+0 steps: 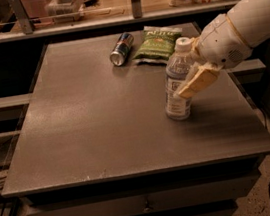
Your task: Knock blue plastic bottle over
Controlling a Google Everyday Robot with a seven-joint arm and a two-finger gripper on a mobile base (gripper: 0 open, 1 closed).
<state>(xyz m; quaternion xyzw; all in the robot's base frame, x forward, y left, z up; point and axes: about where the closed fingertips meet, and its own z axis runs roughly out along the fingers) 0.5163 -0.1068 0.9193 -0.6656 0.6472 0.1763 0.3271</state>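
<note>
- Grey tabletop (103,135): blue plastic bottle (175,81) stands upright.
- Gripper (193,84) touches its right flank, mid-height; clenched or released, can't tell.
- Leftward shove should topple it.

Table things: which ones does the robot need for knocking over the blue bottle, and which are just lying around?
For the job: blue plastic bottle, standing upright; end effector, right at the bottle's side.
Just lying about: metal can on its side; green snack bag.
</note>
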